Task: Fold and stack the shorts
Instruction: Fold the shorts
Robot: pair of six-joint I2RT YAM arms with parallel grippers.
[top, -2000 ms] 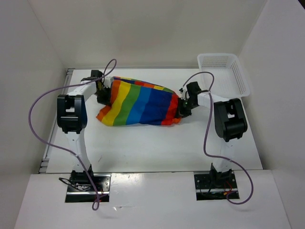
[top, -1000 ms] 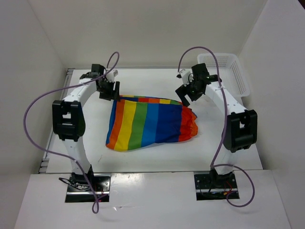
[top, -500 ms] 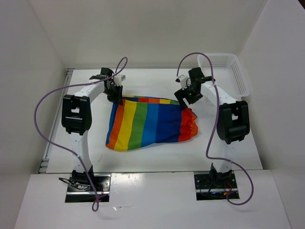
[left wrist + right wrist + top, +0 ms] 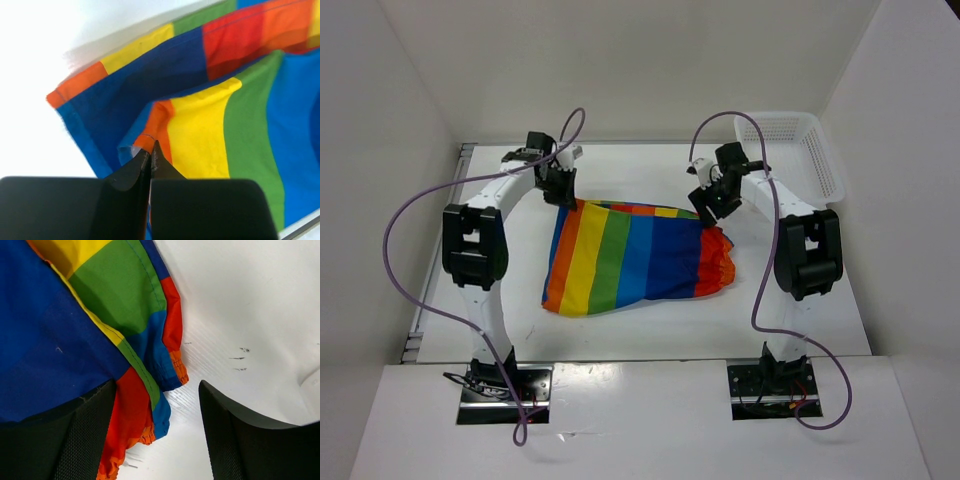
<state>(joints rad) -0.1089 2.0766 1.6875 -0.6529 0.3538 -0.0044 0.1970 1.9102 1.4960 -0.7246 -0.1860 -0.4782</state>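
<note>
Shorts (image 4: 635, 255) spread on tabletop (image 4: 620, 325), folding barely begun, stacking undone; corner is clamped by left fingers (image 4: 127, 175), right fingers (image 4: 85, 440) are held apart over opposite hem.

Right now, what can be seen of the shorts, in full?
The shorts are soft thin fabric in blue, red, orange, yellow and green stripes, lying mostly flat on the white table, layers overlapping, bunched at the right end. The left gripper has its fingers shut on the far-left corner; the right gripper holds open fingers astride the far-right hem. No drawstring shows.
</note>
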